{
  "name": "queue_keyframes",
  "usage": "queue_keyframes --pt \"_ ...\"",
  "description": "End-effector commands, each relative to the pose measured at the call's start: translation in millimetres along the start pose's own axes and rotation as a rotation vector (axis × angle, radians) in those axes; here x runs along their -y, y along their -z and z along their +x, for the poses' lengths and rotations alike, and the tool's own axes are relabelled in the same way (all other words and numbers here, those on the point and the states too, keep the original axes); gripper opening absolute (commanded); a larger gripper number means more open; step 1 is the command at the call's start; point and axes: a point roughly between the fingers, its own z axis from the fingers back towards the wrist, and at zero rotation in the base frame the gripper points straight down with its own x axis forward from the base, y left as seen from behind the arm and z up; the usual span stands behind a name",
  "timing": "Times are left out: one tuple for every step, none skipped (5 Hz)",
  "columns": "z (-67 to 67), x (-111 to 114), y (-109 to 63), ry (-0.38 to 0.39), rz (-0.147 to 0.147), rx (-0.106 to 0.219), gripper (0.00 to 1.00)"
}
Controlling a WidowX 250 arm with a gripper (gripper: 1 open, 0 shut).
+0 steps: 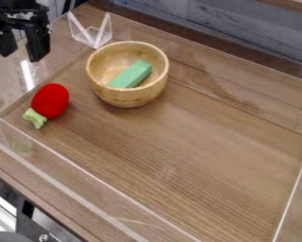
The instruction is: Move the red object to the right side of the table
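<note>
Red toy fruit point(49, 100), green stem point(34, 119), lying near left edge of wooden table point(179, 156).

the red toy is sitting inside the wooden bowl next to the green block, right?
Not quite: the green block is in the wooden bowl, but the red toy is not. The current camera view shows it on the table outside the bowl, toward the left of the picture.
</note>
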Motion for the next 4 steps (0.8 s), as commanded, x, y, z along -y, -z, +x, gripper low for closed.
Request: queue_keyframes --pt "10.0 -2.5 0.2 -0.008 0.028 0.040 1.00" --pt "14.5 2.4 16.7 -0.010 0.029 0.023 1.00" --pt "19.2 9.2 30.5 -0.013 0.024 0.014 1.00" --pt "13.8 5.0 48.4 0.041 0.021 0.005 1.00"
